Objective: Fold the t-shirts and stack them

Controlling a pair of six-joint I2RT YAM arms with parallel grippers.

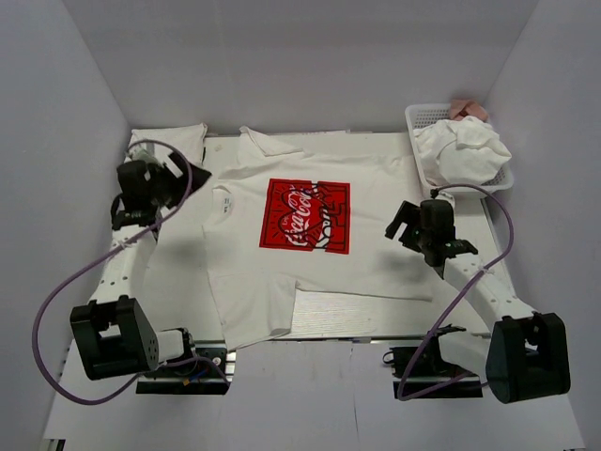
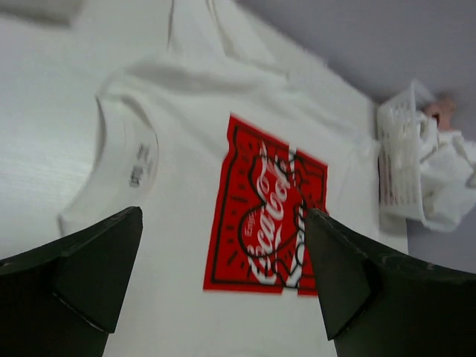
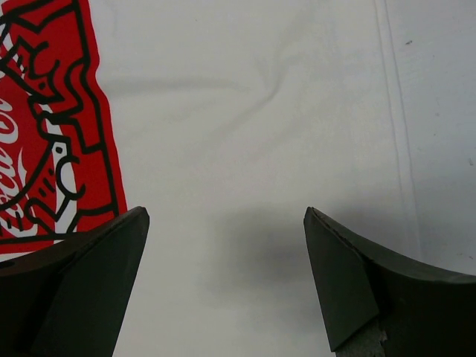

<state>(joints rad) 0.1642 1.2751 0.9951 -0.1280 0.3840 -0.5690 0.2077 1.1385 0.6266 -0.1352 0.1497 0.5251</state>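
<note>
Top view: the printed t-shirt (image 1: pixel 310 254) is lying spread flat at the centre of the table (image 1: pixel 526 413), with its neck pointing to 9 o'clock and its hem to 3 o'clock, and the red print (image 1: pixel 306 215) is facing up. A folded t-shirt (image 1: pixel 169 141) is lying at 10 o'clock, apart from the spread one. At 1 o'clock a white basket (image 1: pixel 413 117) is holding crumpled t-shirts (image 1: pixel 465 155), with a pink item (image 1: pixel 468 108) showing at its far rim; what that item is cannot be told. The left gripper (image 1: pixel 192 174) is hanging beside the neck at 9 o'clock, and the right gripper (image 1: pixel 399 224) is hanging over the hem side at 3 o'clock. Left wrist view: the left gripper (image 2: pixel 223 253) is standing with its jaws spread wide and nothing between them, looking down on the collar with its neck label (image 2: pixel 137 167) at 10 o'clock, the red print straight ahead and the basket at 2 o'clock. Right wrist view: the right gripper (image 3: pixel 223 245) is likewise standing wide apart and holding nothing, above plain white cloth that is lying smooth, with the edge of the print at 9 o'clock and bare table at 3 o'clock past the hem.
</note>
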